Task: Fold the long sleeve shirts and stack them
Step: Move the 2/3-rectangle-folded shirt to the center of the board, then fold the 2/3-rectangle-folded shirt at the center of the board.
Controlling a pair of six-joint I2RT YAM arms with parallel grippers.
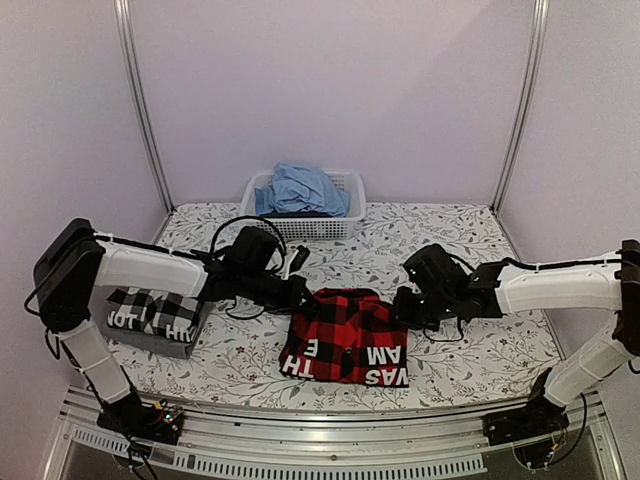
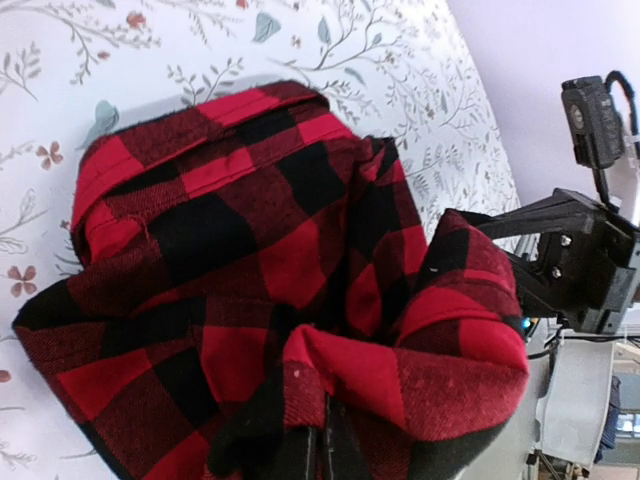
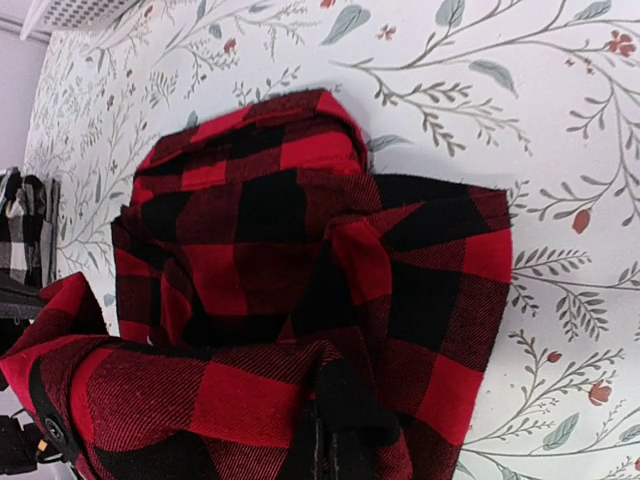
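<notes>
A red-and-black check flannel shirt [image 1: 345, 335] lies partly folded at the middle of the table, with white letters on its near black band. My left gripper [image 1: 303, 293] is shut on its far left edge, and a fold of the cloth [image 2: 250, 250] bunches over the closed jaws [image 2: 325, 445]. On the shirt's far right edge my right gripper [image 1: 400, 305] is shut too, with flannel [image 3: 300, 260] draped over its tips [image 3: 330, 450]. A folded black-and-white check shirt [image 1: 155, 312] with white-lettered dark bands lies at the left, on grey cloth.
A white basket [image 1: 345, 222] holding blue cloth [image 1: 300, 188] stands at the back centre. The table has a floral cover [image 1: 480, 345]. The right arm [image 2: 590, 260] shows in the left wrist view. Metal frame posts rise at both back corners.
</notes>
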